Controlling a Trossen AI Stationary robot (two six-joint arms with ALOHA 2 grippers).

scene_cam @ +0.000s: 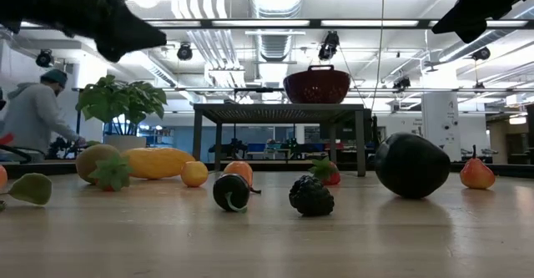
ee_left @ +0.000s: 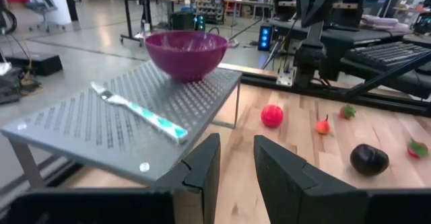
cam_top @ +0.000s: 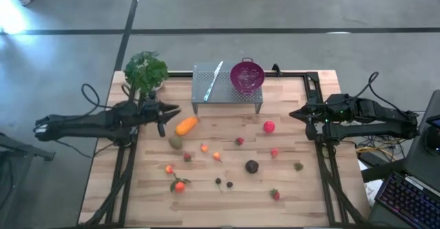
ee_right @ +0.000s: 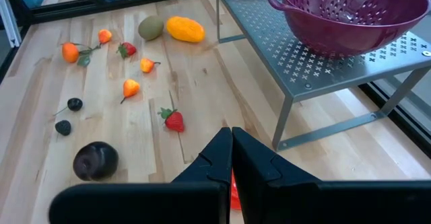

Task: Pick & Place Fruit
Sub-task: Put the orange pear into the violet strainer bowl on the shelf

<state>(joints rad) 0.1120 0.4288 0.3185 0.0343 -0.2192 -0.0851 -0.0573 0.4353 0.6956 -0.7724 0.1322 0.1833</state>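
Toy fruits lie scattered on the wooden table [cam_top: 295, 188]: an elongated orange one [cam_top: 185, 126], an olive-green one [cam_top: 176, 142], a red ball [cam_top: 269, 126], a dark purple ball [cam_top: 252, 166] and several tiny red and orange pieces. My left gripper [cam_top: 173, 112] hangs level above the table's left side, just left of the orange fruit. Its fingers [ee_left: 202, 167] are a little apart, with nothing between them. My right gripper [cam_top: 294, 113] waits at the right side, shut [ee_right: 231, 138] and empty, slanting down toward the red ball.
At the table's far edge stands a grey perforated metal stand [cam_top: 227, 91]. It carries a purple colander [cam_top: 247, 76] and a knife [cam_top: 213, 80]. A leafy green plant [cam_top: 146, 71] stands at the far left corner. A person [scene_cam: 33, 115] shows in the room beyond.
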